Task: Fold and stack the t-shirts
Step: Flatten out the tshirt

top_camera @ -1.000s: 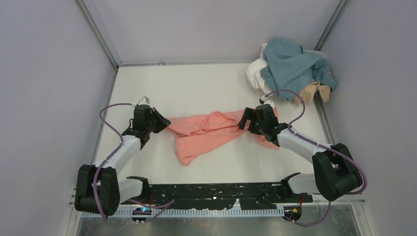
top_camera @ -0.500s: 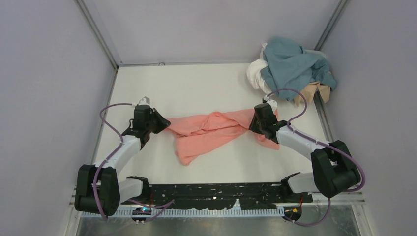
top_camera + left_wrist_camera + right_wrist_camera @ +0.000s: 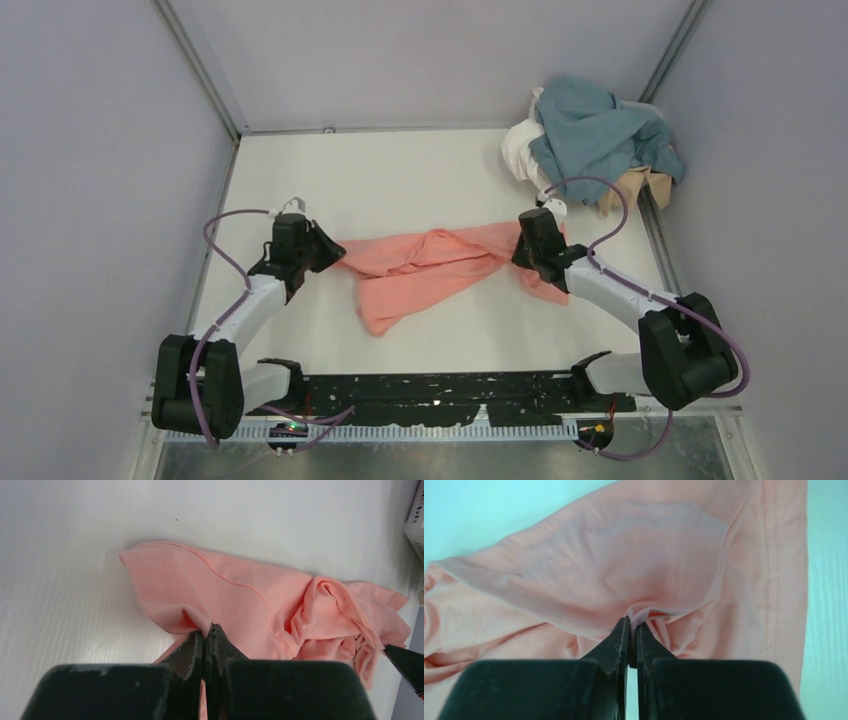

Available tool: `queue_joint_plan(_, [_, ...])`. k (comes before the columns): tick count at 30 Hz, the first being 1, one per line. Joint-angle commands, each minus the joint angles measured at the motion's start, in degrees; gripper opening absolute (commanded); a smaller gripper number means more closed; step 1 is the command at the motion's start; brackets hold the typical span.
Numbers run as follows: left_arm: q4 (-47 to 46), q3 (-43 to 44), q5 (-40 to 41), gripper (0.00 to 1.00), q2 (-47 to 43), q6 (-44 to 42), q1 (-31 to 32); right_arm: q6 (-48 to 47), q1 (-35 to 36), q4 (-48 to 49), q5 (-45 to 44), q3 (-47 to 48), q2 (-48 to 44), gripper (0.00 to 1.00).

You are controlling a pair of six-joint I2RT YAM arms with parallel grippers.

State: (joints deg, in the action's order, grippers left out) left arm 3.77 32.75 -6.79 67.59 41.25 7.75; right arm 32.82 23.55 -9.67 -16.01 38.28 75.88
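A salmon-pink t-shirt (image 3: 430, 262) lies crumpled across the middle of the table, stretched between both arms. My left gripper (image 3: 322, 247) is shut on a fold of its left end (image 3: 200, 622). At the right end, my right gripper (image 3: 522, 247) pinches a bunched fold of the same shirt (image 3: 644, 612), jaws shut on the cloth. The pink fabric (image 3: 624, 555) fills most of the right wrist view. A teal-blue t-shirt (image 3: 595, 130), a white t-shirt (image 3: 522, 152) and a tan t-shirt (image 3: 632, 186) sit heaped at the back right corner.
Grey walls enclose the table on three sides. A white mesh basket (image 3: 416, 517) shows at the right edge of the left wrist view, under the heap of shirts. The black rail (image 3: 440, 392) with the arm bases runs along the near edge.
My right gripper has closed from wide open onto the right end of the pink shirt. The left gripper has kept its hold without moving.
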Motion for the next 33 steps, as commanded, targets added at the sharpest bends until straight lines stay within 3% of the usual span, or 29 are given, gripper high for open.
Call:
queue_joint_plan(1, [-0.3, 5.8, 1.7, 0.0, -1.2, -2.0, -0.2, -3.4, 0.1, 3.1, -0.9, 5.3, -3.9, 0.05])
queue_joint_plan(8, [4.4, 20.3, 6.3, 0.0, -3.6, -5.1, -0.2, -9.7, 0.0, 4.7, -2.5, 19.9, -6.3, 0.05])
queue_joint_plan(16, [8.0, 31.2, 10.5, 0.0, -15.6, -9.8, -0.2, -16.9, 0.0, 6.8, -2.7, 27.0, -19.7, 0.05])
queue_joint_plan(25, [11.2, 36.6, 13.0, 0.0, -32.0, -13.9, -0.2, -17.8, 0.1, 3.4, 6.1, 33.6, -35.5, 0.05])
queue_joint_plan(33, [15.4, 46.8, 10.0, 0.0, -38.3, -17.5, -0.2, -19.5, 0.1, -0.4, 13.0, 42.7, -40.8, 0.05])
